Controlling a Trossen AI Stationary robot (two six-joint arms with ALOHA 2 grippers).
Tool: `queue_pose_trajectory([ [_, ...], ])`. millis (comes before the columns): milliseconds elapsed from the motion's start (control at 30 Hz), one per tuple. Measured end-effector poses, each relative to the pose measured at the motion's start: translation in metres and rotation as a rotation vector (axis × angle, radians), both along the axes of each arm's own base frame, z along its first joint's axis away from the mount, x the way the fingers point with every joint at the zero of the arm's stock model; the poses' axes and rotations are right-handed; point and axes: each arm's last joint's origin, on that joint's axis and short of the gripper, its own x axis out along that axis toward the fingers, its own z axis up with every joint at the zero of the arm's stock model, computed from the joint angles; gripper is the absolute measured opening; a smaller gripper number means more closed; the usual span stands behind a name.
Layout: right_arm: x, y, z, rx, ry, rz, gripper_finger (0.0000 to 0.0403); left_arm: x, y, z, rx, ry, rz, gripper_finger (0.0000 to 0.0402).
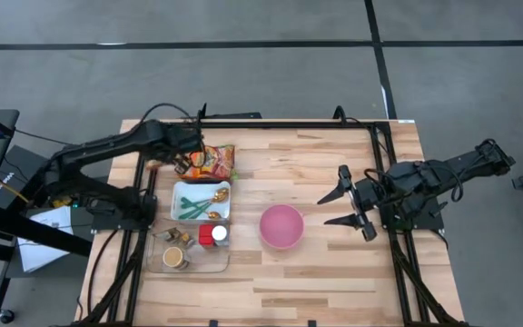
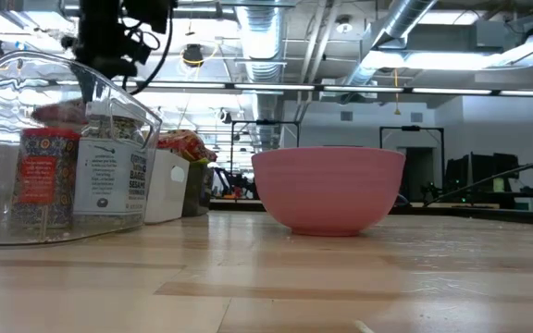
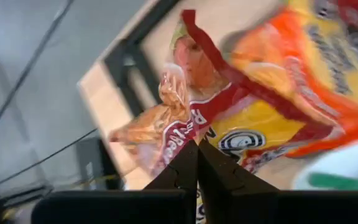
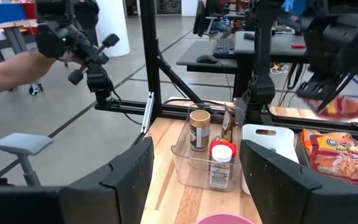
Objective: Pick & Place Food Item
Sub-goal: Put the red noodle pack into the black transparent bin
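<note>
Wooden table [image 1: 334,272] fills the high view's center. Nearest, at lower left, lies a clear bin [image 1: 189,247]; the pink bowl [image 1: 281,225] sits mid-frame; the right gripper [image 1: 357,202] stands open. Farthest, the left gripper [image 1: 192,151] pinches the snack packet [image 1: 212,163].

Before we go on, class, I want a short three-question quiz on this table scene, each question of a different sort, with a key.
1. True or false: the left gripper is shut on the snack packet.
2. Multiple choice: the pink bowl lies (A) inside the clear bin, (B) on the bare table between the white tray and the right gripper, (C) under the left arm.
3. Fill in: the right gripper's state is ____.

Key: 1 true; 2 B; 3 open, holding nothing.
</note>
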Motion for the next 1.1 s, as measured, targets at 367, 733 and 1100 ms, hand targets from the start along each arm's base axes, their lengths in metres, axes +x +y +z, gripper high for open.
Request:
queue_pose_trajectory([
  [367, 0.0, -0.001, 0.0, 0.034, 0.01, -0.015, 0.0232, 0.022, 0.029, 0.063, -0.016, -0.192, 0.126, 0.0],
  [733, 0.0, -0.001, 0.0, 0.053, 0.016, -0.018, 0.0232, 0.017, 0.054, 0.077, -0.049, -0.398, 0.437, 0.0],
  [1100, -0.002, -0.002, 0.001, 0.03, 0.007, -0.003, 0.0232, 0.036, 0.025, 0.065, -0.034, -0.452, 0.513, 0.0],
])
